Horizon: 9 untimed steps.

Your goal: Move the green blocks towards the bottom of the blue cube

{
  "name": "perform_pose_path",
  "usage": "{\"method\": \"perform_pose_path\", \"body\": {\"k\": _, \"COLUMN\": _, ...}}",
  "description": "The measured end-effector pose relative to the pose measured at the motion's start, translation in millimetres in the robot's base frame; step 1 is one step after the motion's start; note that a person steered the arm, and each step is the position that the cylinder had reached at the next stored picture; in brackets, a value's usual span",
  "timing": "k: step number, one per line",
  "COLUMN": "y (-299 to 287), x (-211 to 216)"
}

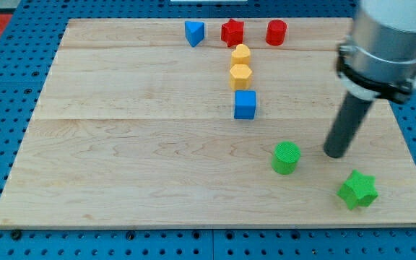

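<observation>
On the wooden board (121,166) your bare tip (334,154) — no gripper to open or close — sits right of the green cylinder (286,157), so push it left toward the blue cube (245,105), then fetch the green star (357,190).

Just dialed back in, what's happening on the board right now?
My tip rests on the board between the green cylinder on its left and the green star below-right, touching neither. Both green blocks sit below and right of the blue cube, so neither is under it yet.
</observation>
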<state>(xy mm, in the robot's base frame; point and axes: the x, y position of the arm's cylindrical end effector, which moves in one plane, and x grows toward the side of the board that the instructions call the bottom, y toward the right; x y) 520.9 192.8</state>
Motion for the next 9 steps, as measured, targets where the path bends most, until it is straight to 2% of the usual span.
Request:
{"method": "perform_pose_path", "body": {"k": 1, "y": -45.0, "x": 33.6}}
{"method": "perform_pose_path", "body": {"k": 2, "y": -91.9, "x": 26.0}}
{"method": "perform_pose_path", "body": {"k": 3, "y": -96.1, "x": 1.0}}
{"method": "perform_pose_path", "body": {"k": 6, "y": -107.7, "x": -8.3}}
{"method": "perform_pose_path", "body": {"k": 7, "y": -21.1, "x": -19.3}}
{"method": "perform_pose_path", "body": {"k": 8, "y": 79.4, "x": -10.4}}
{"method": "perform_pose_path", "body": {"k": 9, "y": 80.1, "x": 37.7}}
